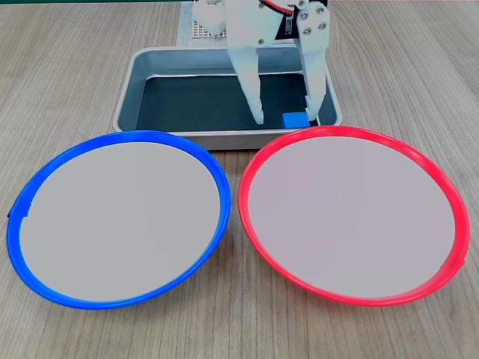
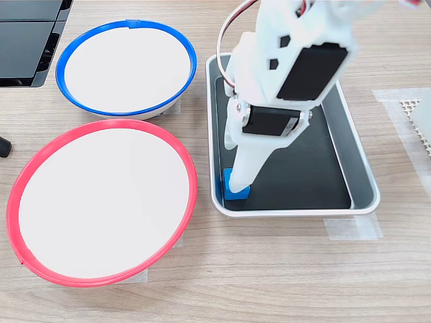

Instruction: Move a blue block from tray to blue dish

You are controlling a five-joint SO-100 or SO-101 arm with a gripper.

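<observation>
The small blue block [image 1: 294, 120] lies on the black bottom of the silver tray [image 1: 129, 88], in the corner nearest the red-rimmed dish. My white gripper [image 1: 284, 115] stands open and low inside the tray. Its two fingers straddle the block, which sits closer to the finger on the first exterior view's right. In the second exterior view the gripper [image 2: 236, 163] covers part of the block [image 2: 234, 192], and one fingertip [image 2: 240, 179] overlaps its top. The blue dish [image 1: 45, 169] holds nothing and sits in front of the tray on the first exterior view's left; the blue dish [image 2: 126, 25] also shows in the second exterior view.
A red-rimmed dish [image 1: 449, 187] of the same size lies beside the blue one, its rim close to the tray's block corner. A white mesh mat [image 2: 416, 111] lies beyond the tray. A black object [image 2: 27, 40] sits at the second exterior view's top left.
</observation>
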